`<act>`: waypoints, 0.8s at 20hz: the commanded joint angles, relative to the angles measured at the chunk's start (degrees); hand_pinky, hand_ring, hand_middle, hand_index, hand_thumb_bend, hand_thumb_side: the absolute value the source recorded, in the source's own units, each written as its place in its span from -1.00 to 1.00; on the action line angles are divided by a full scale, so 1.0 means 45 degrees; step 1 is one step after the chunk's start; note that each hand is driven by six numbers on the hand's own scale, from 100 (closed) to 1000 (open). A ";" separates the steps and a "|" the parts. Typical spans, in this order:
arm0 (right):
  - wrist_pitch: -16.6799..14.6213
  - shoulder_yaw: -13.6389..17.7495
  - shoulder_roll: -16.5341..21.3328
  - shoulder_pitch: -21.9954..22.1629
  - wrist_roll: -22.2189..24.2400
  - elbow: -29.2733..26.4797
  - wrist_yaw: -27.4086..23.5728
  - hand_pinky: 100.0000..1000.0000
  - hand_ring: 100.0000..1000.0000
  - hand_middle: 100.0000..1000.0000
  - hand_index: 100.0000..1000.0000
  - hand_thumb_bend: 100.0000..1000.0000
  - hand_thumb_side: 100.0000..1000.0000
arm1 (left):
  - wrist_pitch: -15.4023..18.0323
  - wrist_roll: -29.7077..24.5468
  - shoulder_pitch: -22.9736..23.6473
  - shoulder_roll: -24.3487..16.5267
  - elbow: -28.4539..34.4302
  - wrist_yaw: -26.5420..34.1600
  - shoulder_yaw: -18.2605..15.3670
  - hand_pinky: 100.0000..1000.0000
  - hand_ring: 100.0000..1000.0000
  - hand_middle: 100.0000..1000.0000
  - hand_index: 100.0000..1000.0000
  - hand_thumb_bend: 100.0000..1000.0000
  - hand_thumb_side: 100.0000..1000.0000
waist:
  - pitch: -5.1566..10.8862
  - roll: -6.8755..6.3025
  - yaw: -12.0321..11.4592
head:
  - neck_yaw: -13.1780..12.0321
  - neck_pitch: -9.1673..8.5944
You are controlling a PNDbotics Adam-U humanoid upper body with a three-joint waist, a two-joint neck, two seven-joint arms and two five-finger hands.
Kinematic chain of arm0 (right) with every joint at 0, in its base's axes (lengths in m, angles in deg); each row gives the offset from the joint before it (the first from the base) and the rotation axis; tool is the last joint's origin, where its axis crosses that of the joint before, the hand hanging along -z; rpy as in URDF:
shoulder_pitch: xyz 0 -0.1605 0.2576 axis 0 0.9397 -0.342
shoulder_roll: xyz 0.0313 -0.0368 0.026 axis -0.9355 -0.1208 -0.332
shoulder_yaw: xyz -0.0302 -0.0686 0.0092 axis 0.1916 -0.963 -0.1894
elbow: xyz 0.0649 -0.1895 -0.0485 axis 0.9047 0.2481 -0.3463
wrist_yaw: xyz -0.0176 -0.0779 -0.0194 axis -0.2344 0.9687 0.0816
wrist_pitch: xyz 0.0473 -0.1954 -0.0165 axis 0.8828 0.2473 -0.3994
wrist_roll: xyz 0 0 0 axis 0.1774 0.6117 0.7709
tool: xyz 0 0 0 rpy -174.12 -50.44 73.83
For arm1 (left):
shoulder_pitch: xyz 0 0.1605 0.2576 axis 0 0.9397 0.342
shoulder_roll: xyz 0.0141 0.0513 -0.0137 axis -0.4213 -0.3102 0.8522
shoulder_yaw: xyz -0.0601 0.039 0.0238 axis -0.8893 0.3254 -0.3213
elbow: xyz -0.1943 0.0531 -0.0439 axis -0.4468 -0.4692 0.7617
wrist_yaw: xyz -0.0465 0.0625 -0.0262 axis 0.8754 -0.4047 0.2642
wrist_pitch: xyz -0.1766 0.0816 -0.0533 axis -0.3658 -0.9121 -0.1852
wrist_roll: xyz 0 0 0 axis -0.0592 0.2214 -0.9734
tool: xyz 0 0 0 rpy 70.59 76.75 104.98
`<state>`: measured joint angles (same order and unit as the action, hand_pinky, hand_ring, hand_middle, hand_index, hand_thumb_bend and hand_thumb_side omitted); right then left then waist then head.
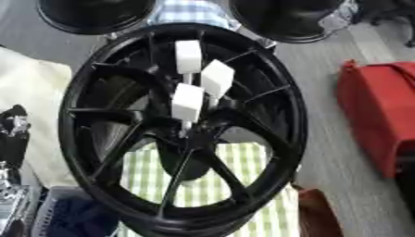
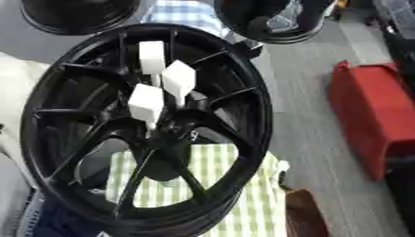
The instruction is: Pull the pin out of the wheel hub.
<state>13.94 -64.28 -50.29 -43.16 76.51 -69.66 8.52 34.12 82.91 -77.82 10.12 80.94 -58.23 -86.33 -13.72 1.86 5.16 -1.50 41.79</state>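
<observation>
Three white pins [image 1: 188, 102] sit in the black wheel hub [image 1: 191, 134]. No hand can be made out for sure, so its state is unknown. Risk: yanking off-axis jams the pin.

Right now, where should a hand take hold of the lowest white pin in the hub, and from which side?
Grip the lowest white pin by its blocky white head, pinching its flat sides from the camera's side. The head stands clear of the black wheel hub; only a thin stem reaches down into it. Whether a hand is in view can't be told for sure.
</observation>
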 commanded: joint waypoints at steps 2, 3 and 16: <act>-0.1457 -0.0066 -0.0450 0.0101 0.1542 -0.0191 0.0632 0.57 0.49 0.32 0.50 -0.07 -0.61 | 0.0022 -0.0003 -0.0106 -0.0307 0.0143 -0.0017 -0.0070 0.37 0.18 -0.04 0.45 -0.56 0.16 | 0.0415 -0.0060 -0.0067 | 0.0333 0.0055; -0.1475 -0.0085 -0.0516 0.0234 0.1545 -0.0265 0.0802 0.57 0.49 0.33 0.50 -0.07 -0.61 | 0.0020 -0.0012 -0.0117 -0.0295 0.0123 -0.0012 -0.0061 0.37 0.18 -0.04 0.45 -0.56 0.16 | 0.0435 -0.0057 -0.0084 | 0.0386 0.0074; -0.1726 -0.0406 -0.1298 0.1225 0.1572 -0.0334 0.2695 0.52 0.42 0.33 0.51 -0.09 -0.60 | -0.0037 -0.0229 -0.0458 -0.0132 -0.0032 -0.0086 0.0121 0.38 0.18 -0.04 0.45 -0.56 0.17 | 0.0437 0.0049 -0.0460 | 0.0897 0.0133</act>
<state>13.71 -66.29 -56.53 -36.75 76.28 -70.55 20.10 33.87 82.12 -79.28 10.23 80.23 -58.47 -85.84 -12.95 2.27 3.05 2.24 42.29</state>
